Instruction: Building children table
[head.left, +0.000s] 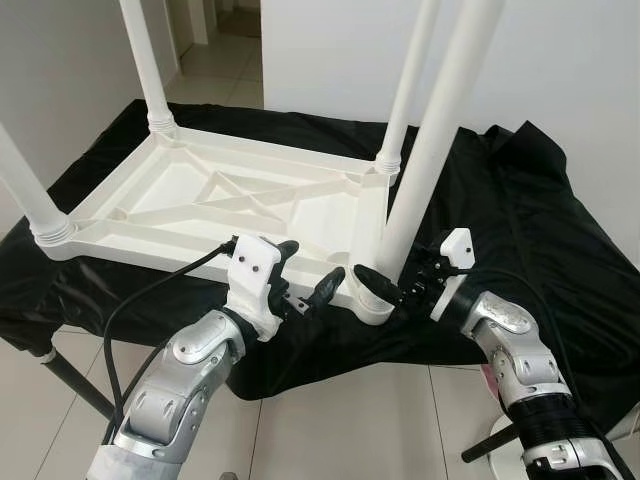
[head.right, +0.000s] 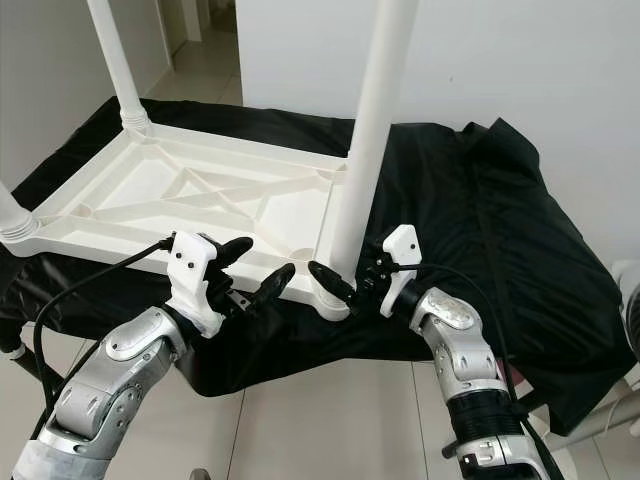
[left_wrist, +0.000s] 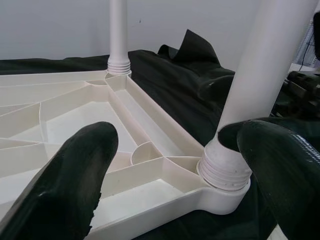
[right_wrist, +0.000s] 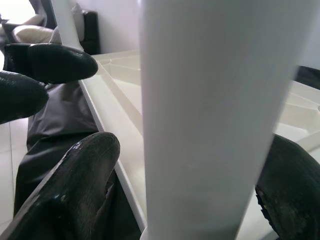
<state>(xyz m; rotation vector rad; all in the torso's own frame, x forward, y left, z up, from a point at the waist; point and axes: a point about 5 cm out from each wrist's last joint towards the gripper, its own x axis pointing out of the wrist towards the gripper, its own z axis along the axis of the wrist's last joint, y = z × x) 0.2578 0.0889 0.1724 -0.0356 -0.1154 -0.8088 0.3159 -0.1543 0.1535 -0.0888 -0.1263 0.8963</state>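
Observation:
A white plastic children's table (head.left: 150, 245) lies upside down on a black cloth, with its legs standing up. The near right leg (head.left: 440, 130) rises from its corner socket (head.left: 378, 305). My right gripper (head.left: 395, 280) straddles the base of this leg, one black finger (right_wrist: 85, 175) on each side, open with a small gap showing. My left gripper (head.left: 308, 268) hovers open at the table's front edge, just left of that socket. Its fingers (left_wrist: 75, 175) are beside the threaded leg base (left_wrist: 225, 172) without touching it.
The other legs stand at the far left (head.left: 145, 60), far right (head.left: 410, 80) and near left (head.left: 25, 190) corners. The black cloth (head.left: 520, 220) drapes over the support. A dark stand leg (head.left: 70, 380) slants to the tiled floor. A white wall is behind.

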